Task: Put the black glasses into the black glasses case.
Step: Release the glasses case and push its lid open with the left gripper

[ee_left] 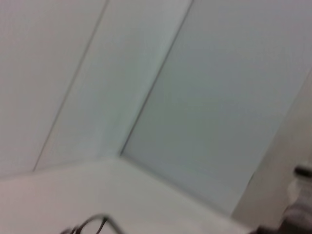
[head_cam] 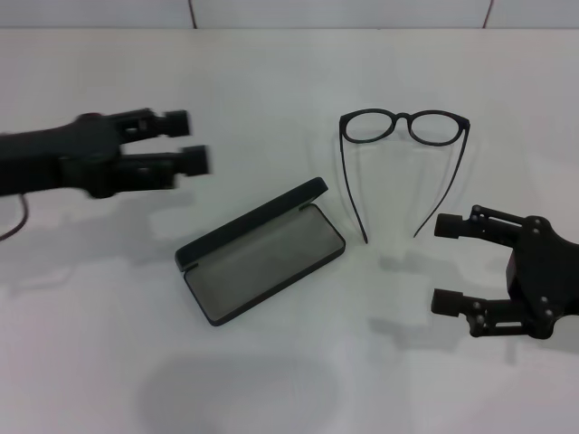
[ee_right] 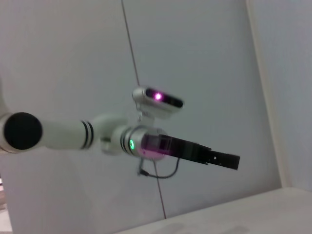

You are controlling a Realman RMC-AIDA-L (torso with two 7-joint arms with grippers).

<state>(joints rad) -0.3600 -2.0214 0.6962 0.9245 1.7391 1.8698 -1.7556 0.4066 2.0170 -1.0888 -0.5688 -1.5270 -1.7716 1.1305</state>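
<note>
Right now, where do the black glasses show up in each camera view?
Head view: the black glasses lie unfolded on the table, upper centre-right, beyond the open black glasses case, temples pointing toward the robot.
Left wrist view: a thin dark curve at the bottom edge may be part of the frame; cannot confirm.
Right wrist view: not in it.
Shared landmark: the left claw, also seen in the right wrist view.

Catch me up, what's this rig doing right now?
Nothing is grasped yet. The black glasses lie unfolded on the table, apart from the black glasses case, which sits open with its grey lining showing. The left pincer hovers open beyond the case on the robot's left; the right pincer is open too, near the temple tips. Neither touches anything.
</note>
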